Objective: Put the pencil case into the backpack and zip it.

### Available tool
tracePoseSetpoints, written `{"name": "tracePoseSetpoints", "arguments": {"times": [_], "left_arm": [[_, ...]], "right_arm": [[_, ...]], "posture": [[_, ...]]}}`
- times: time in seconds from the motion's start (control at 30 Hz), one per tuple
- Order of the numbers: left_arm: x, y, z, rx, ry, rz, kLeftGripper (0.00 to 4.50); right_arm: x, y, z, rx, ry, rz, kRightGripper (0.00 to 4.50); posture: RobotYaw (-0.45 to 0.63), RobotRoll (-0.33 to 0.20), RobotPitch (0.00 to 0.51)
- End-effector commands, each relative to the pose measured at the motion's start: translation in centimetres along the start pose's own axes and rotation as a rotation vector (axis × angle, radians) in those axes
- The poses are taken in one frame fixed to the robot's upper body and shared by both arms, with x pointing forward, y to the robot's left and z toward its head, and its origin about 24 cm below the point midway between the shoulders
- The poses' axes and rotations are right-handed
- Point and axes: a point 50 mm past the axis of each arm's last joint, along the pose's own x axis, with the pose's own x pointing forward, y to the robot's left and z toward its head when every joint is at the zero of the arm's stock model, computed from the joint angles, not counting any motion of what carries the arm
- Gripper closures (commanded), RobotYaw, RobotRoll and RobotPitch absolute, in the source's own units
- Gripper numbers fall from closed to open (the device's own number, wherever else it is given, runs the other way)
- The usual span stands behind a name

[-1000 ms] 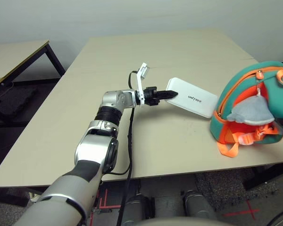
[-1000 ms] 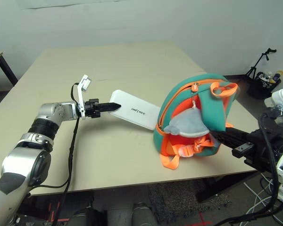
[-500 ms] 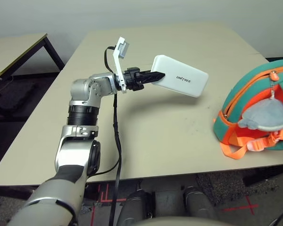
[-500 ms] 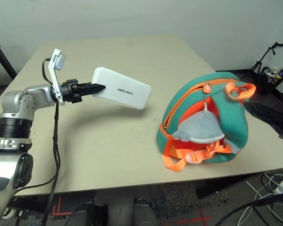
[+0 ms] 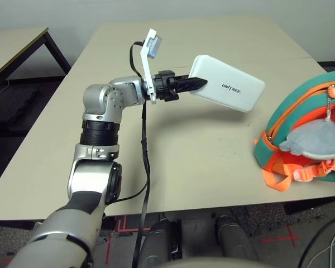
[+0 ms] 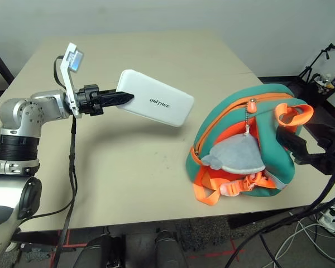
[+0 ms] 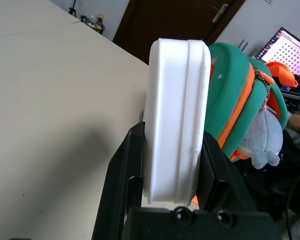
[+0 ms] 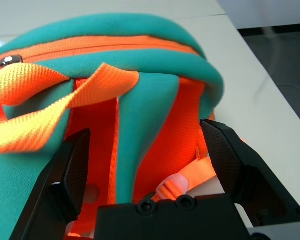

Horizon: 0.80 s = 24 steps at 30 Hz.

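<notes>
Table — beige, perhaps laminate — bears backpack.

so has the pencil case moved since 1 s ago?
Yes. The pencil case, shut in the left gripper, was touching the table beside the backpack; it is now lifted above it.

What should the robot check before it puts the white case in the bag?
1. Left gripper has a firm hold on the pencil case: ok, clamped at one end.
2. Case lifted clear of the table: ok.
3. Backpack open wide enough: cannot tell; its orange zipper line shows only a narrow gap.
4. Plush charm clear of the opening: not ok, it hangs across the front.
5. Right gripper steadying the backpack: cannot tell; fingers open around its back, no contact seen.
</notes>
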Motion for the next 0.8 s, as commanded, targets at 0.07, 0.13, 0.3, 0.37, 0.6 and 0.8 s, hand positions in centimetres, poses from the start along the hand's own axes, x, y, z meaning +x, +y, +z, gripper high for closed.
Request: {"name": "tracePoseSetpoints", "arguments": {"times": [0.07,0.13,0.3,0.37,0.6,0.8], "left_arm": [[0.3,0.2,0.7,0.037,0.013,-0.013,3.09],[0.5,0.3,0.8,0.042,0.019,-0.02,3.09],[1.2,0.5,1.2,0.057,0.03,-0.041,3.09],[1.3,0.6,1.3,0.061,0.032,-0.044,3.09],[1.3,1.0,1.2,0.067,0.045,-0.047,3.09],[1.6,0.9,1.0,0.067,0.043,-0.054,3.09]], "right_arm": [[-1.3,0.1,0.1,0.005,-0.003,0.021,0.0],[-1.8,0.2,0.5,0.015,-0.033,0.031,0.0],[-2.3,2.3,0.5,0.102,-0.067,0.127,0.0],[-2.3,3.0,0.4,0.123,-0.058,0.144,0.0],[-2.8,3.8,0.8,0.112,-0.096,0.167,0.0],[-2.2,4.2,-0.1,0.101,-0.003,0.148,0.0]], "posture": [[-0.32,0.0,0.085],[-0.33,0.0,0.084],[-0.34,0.0,0.075],[-0.35,0.0,0.074],[-0.36,0.0,0.067],[-0.35,0.0,0.058]]}}
